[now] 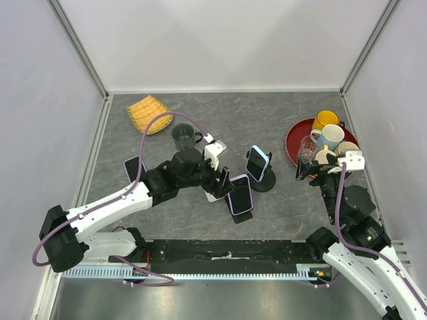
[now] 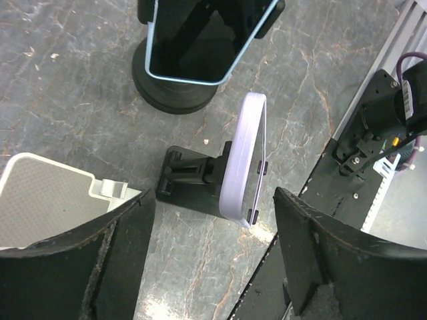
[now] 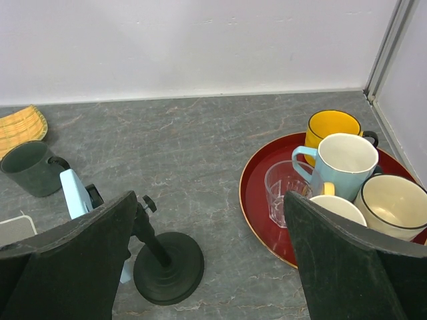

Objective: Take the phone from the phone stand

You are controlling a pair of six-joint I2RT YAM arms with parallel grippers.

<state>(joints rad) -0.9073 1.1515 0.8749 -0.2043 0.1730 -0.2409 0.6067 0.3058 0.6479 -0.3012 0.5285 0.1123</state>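
Note:
A lilac phone (image 1: 240,193) leans on a small black folding stand (image 1: 243,216) at the table's middle. In the left wrist view the lilac phone (image 2: 245,157) shows edge-on on that stand (image 2: 190,179), its lower end between the two fingers without touching either. My left gripper (image 1: 223,181) (image 2: 215,200) is open. A light-blue phone (image 1: 257,163) (image 2: 200,40) sits clamped on a round-based stand (image 1: 265,182) (image 3: 168,267) just behind. My right gripper (image 1: 313,168) (image 3: 210,200) hangs open and holds nothing, between that stand and the red tray.
A red tray (image 1: 293,137) (image 3: 257,193) at the back right holds a glass (image 3: 285,190) and several mugs. A dark mug (image 1: 183,135), a yellow woven mat (image 1: 149,113), a flat phone (image 1: 133,168) and a white block (image 2: 47,200) lie to the left.

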